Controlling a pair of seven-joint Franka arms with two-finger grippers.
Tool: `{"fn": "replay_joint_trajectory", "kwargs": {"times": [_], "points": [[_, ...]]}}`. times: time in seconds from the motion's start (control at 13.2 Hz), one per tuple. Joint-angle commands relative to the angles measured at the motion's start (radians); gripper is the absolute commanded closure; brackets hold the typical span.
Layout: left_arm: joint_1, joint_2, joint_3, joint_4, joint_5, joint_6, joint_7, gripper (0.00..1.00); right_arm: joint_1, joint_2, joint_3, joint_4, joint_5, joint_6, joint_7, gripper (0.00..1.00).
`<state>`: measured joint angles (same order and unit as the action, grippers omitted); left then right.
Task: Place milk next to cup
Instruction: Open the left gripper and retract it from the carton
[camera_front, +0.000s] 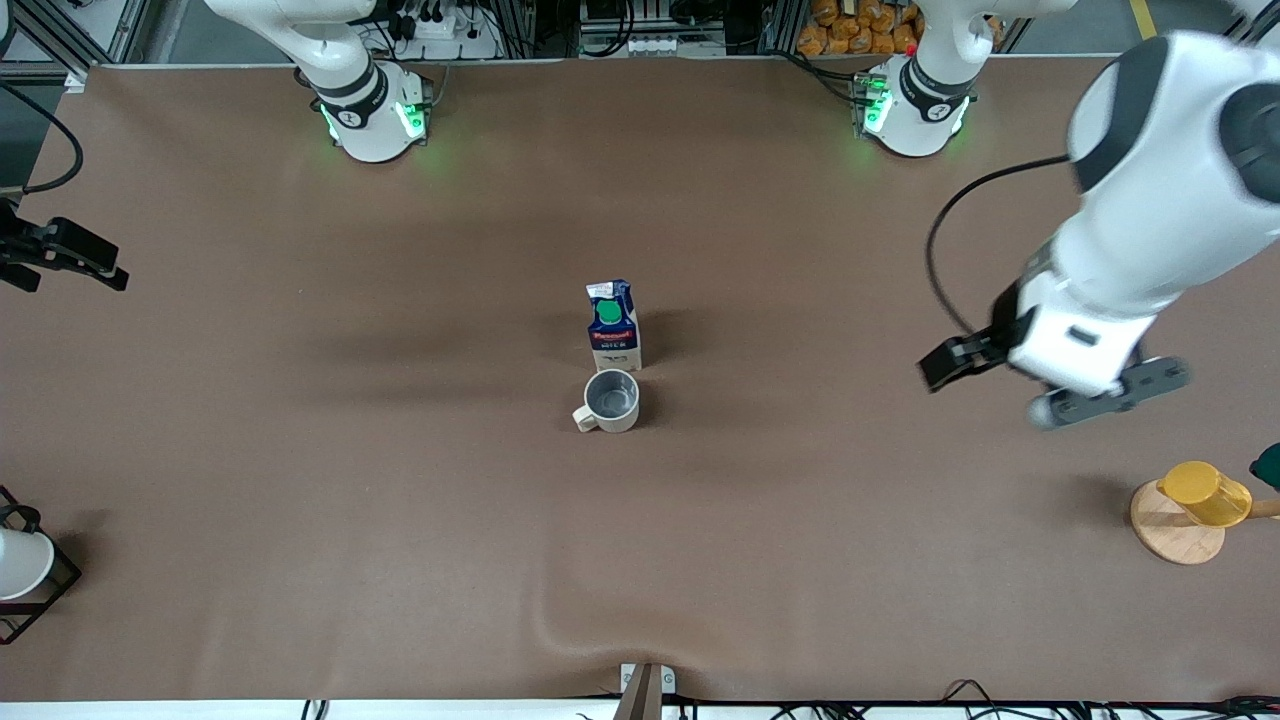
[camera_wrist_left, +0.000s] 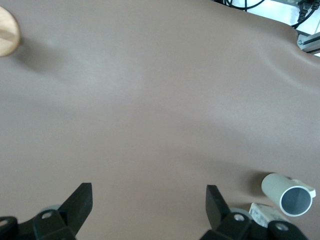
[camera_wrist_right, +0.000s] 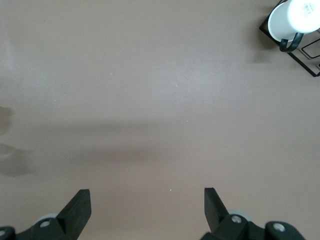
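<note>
The milk (camera_front: 613, 325), a dark blue and white carton with a green cap, stands upright at the middle of the table. The cup (camera_front: 610, 400), a beige mug with a grey inside, stands right beside it, nearer to the front camera. My left gripper (camera_front: 945, 362) hangs open and empty over bare table toward the left arm's end, well away from both. The left wrist view shows its fingers spread (camera_wrist_left: 149, 200), with the cup (camera_wrist_left: 290, 192) and a corner of the milk (camera_wrist_left: 265, 214) at the frame's edge. My right gripper (camera_front: 75, 278) is open and empty (camera_wrist_right: 147, 205) at the right arm's end.
A yellow cup (camera_front: 1205, 493) on a wooden disc (camera_front: 1170, 535) stands at the left arm's end, near a dark green thing (camera_front: 1268, 465). A white cup in a black wire rack (camera_front: 20, 565) stands at the right arm's end and shows in the right wrist view (camera_wrist_right: 295, 17). The table cover wrinkles (camera_front: 580, 630) near the front edge.
</note>
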<state>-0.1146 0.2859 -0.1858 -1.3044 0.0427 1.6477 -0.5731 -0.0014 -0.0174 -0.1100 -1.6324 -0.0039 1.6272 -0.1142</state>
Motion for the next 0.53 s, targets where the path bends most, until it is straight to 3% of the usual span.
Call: {"fn": "replay_joint_trajectory", "kwargs": {"times": [0.0, 0.15, 0.3, 0.46], "points": [[0.013, -0.112, -0.009, -0.104, -0.011, -0.031, 0.106, 0.00, -0.006, 0.011, 0.004, 0.023, -0.016, -0.015, -0.007, 0.00], [0.036, -0.187, 0.028, -0.160, -0.011, -0.057, 0.290, 0.00, -0.008, 0.011, 0.004, 0.020, -0.016, -0.015, -0.007, 0.00], [-0.034, -0.272, 0.161, -0.225, -0.011, -0.068, 0.428, 0.00, -0.008, 0.011, 0.004, 0.020, -0.016, -0.015, -0.007, 0.00], [-0.031, -0.321, 0.192, -0.225, -0.009, -0.165, 0.543, 0.00, -0.009, 0.011, 0.003, 0.022, -0.016, -0.020, -0.007, 0.00]]}}
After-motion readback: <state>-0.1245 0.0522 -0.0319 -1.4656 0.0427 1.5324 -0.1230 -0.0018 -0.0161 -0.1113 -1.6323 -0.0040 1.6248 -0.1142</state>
